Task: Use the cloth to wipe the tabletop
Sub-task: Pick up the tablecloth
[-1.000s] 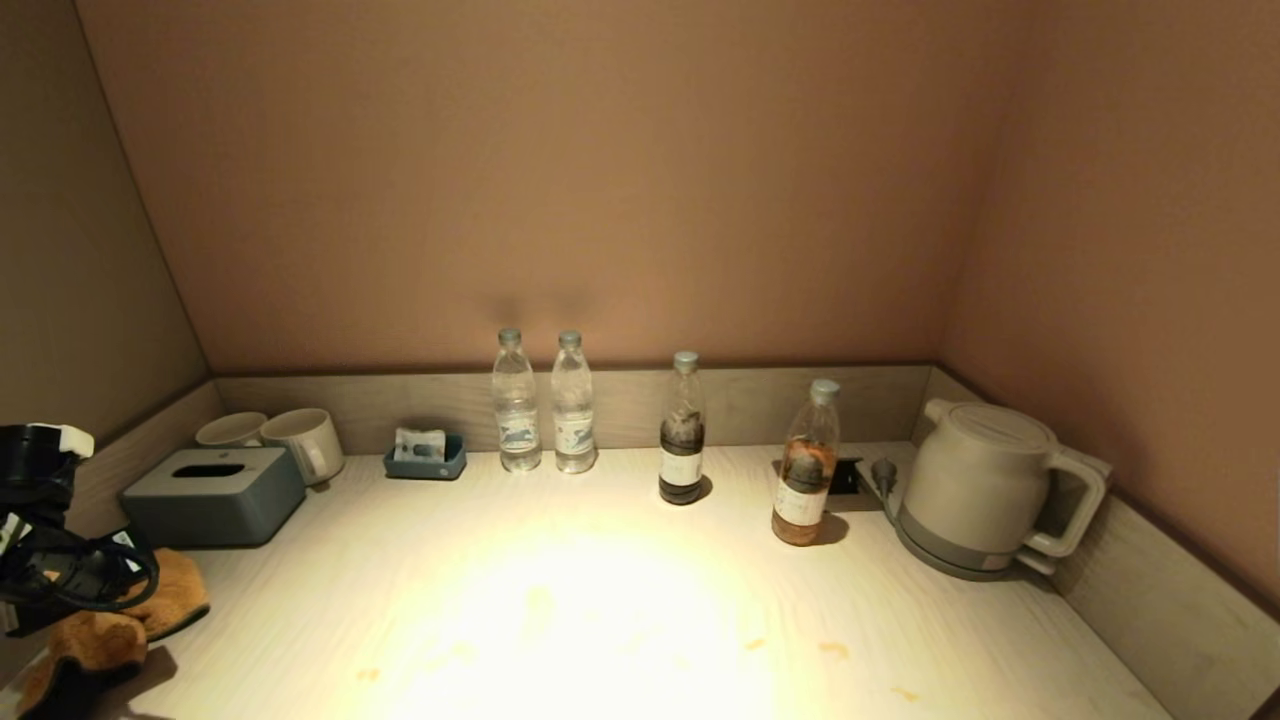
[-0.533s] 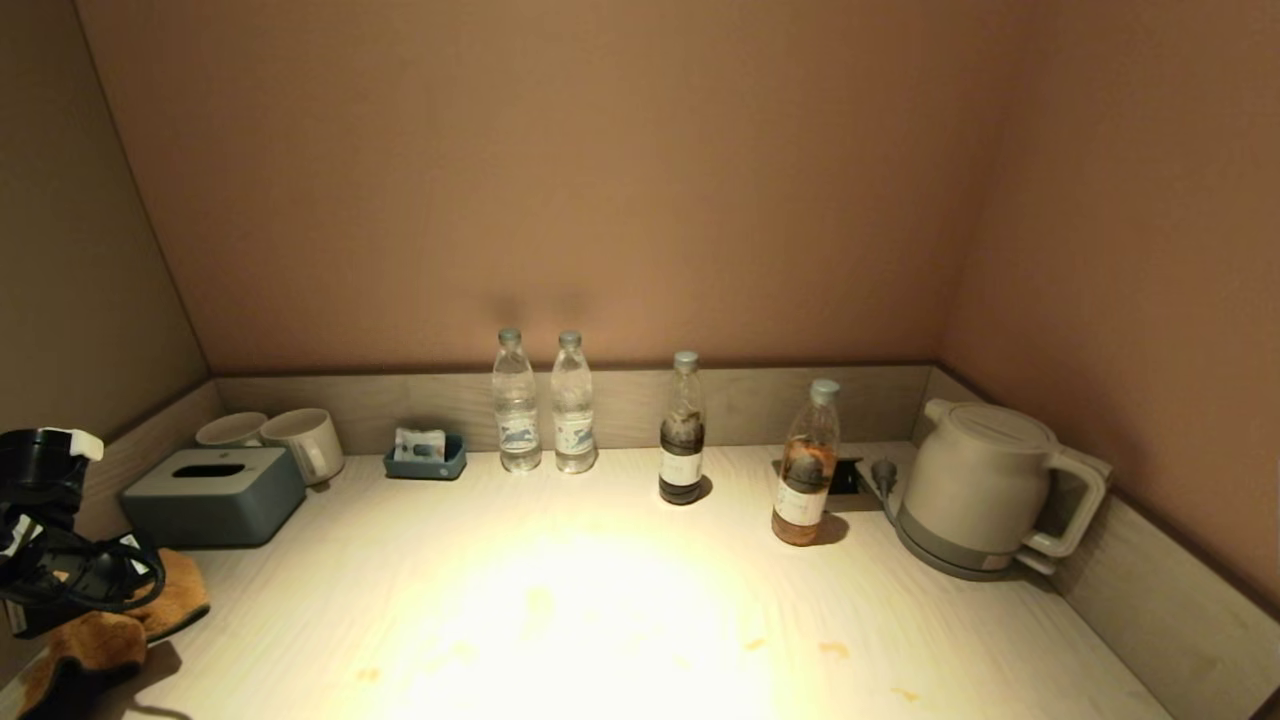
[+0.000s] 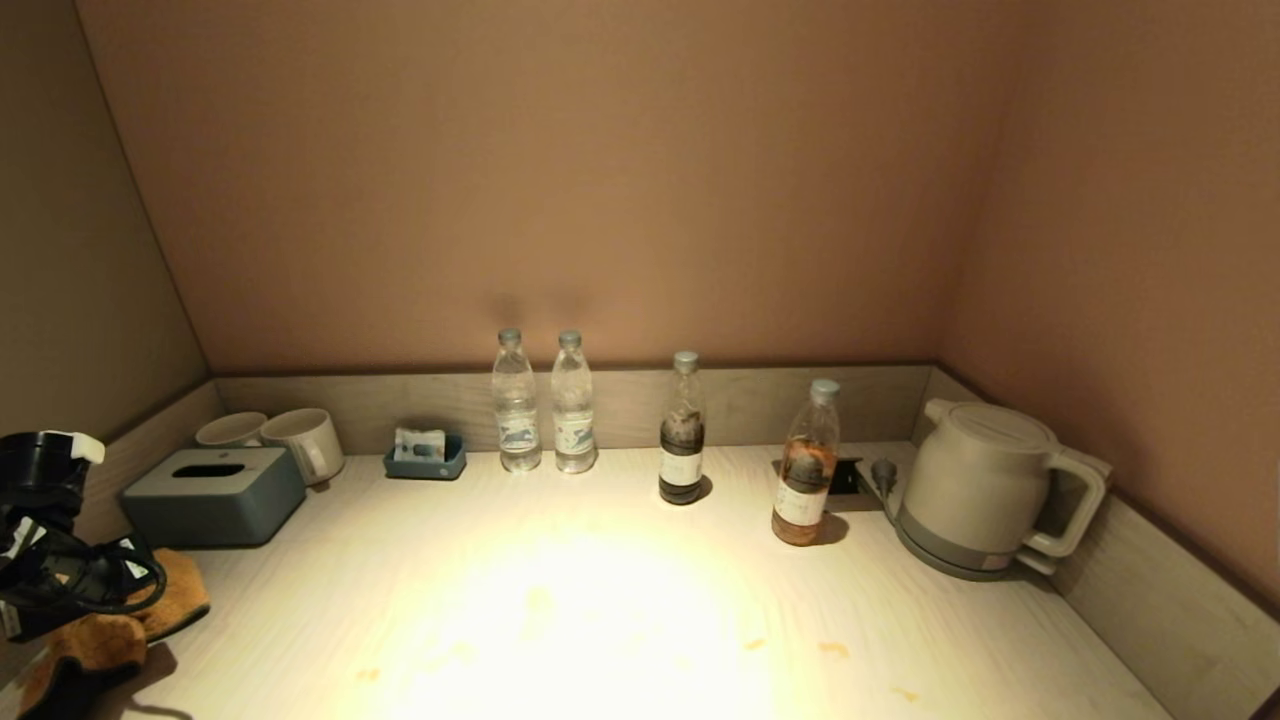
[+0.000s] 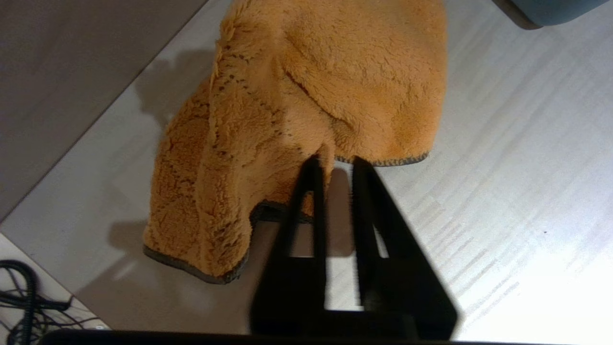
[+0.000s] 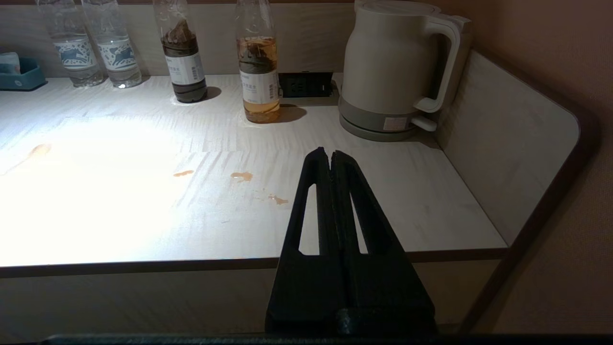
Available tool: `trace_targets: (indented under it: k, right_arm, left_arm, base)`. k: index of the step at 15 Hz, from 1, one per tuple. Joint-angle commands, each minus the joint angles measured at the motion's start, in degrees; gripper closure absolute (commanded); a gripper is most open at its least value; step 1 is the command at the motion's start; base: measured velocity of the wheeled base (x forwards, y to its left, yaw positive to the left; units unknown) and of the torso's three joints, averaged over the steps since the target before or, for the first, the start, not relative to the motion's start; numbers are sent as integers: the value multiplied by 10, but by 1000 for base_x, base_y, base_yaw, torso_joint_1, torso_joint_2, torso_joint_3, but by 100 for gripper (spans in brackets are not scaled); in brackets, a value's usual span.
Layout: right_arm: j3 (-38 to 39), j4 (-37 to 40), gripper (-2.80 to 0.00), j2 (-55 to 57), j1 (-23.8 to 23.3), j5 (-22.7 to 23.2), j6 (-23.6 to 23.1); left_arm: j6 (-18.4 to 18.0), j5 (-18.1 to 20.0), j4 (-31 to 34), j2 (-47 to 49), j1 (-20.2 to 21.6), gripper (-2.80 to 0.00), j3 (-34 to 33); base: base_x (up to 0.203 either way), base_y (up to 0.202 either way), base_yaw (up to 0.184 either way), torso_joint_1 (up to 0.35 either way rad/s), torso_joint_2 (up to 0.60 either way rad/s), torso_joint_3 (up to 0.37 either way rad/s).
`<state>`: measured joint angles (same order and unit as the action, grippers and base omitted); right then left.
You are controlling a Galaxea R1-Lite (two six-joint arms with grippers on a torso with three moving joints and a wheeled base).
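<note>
The orange-yellow cloth (image 3: 170,595) lies bunched at the near left corner of the pale tabletop (image 3: 600,600), in front of the tissue box. In the left wrist view the cloth (image 4: 325,81) is folded and ridged, with its dark edging showing. My left gripper (image 4: 335,163) is open by a narrow gap, its tips above the cloth's near edge with nothing between them. My left arm (image 3: 50,560) hangs over the cloth. Small orange stains (image 3: 833,649) dot the near middle and right. My right gripper (image 5: 330,152) is shut and empty, off the table's front edge.
A grey-blue tissue box (image 3: 215,495) and two mugs (image 3: 305,440) stand at the back left, then a small blue tray (image 3: 425,458). Several bottles (image 3: 683,430) line the back. A kettle (image 3: 985,490) and a socket (image 3: 850,475) stand at the right. A low rim (image 3: 760,400) bounds the top.
My left arm has barely moved over the cloth, and the cloth looks unchanged. Nothing else has moved.
</note>
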<state>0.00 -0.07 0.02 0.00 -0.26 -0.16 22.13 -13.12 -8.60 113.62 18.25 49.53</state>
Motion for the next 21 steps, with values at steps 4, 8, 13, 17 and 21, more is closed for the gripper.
trace_targets:
  k: [4,8,13,17,21]
  right_arm:
    - [0,0,0,0,0,0,0]
    - [0,0,0,0,0,0,0]
    - [0,0,0,0,0,0,0]
    - [0,0,0,0,0,0,0]
    - [0,0,0,0,0,0,0]
  left_arm:
    - [1,-10,-1,-29,0,-280,-5]
    - [5,-13,6,-57,0,-280,-10]
    - [1,-13,3,-78,17,-280,-27]
    - [1,-12,-1,-57,28,-280,-25]
    - [6,-9,-3,10,38,-280,-10]
  base:
    - [0,0,0,0,0,0]
    - [0,0,0,0,0,0]
    - [0,0,0,0,0,0]
    - [0,0,0,0,0,0]
    - [0,0,0,0,0,0]
